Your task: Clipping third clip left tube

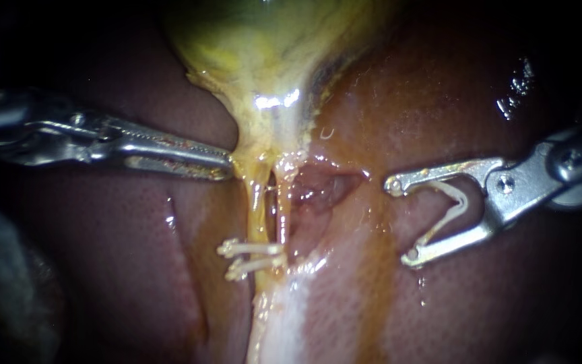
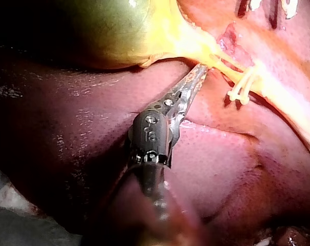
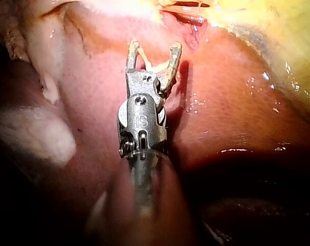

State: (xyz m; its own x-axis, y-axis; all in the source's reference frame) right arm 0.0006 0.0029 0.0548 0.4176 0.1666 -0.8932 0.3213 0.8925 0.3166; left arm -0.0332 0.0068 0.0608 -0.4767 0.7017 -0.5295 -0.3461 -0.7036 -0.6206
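Reaching in from the left, the left instrument [image 1: 227,166] has its claw clenched on the yellow tissue where the gallbladder [image 1: 264,40] narrows into its neck. The left wrist view shows the same claw [image 2: 200,72] with its tip pressed into that yellow strand. Below the neck two thin tubes run down side by side over the liver [image 1: 136,269]: the left tube [image 1: 257,202], yellow and glossy, and the paler right tube [image 1: 283,216] just beside it. Two white clips [image 1: 254,249] lie one under the other across the lower part of the left tube, their free ends pointing out to the left. The right instrument [image 1: 401,220] comes in from the right with its claw spread wide around an open clip [image 1: 463,202], a white V seated against both halves of the claw. It stands off to the right of both tubes, clear of them, above the bare liver surface. In the right wrist view the spread claw [image 3: 155,45] points toward a reddish hollow in the tissue ahead.
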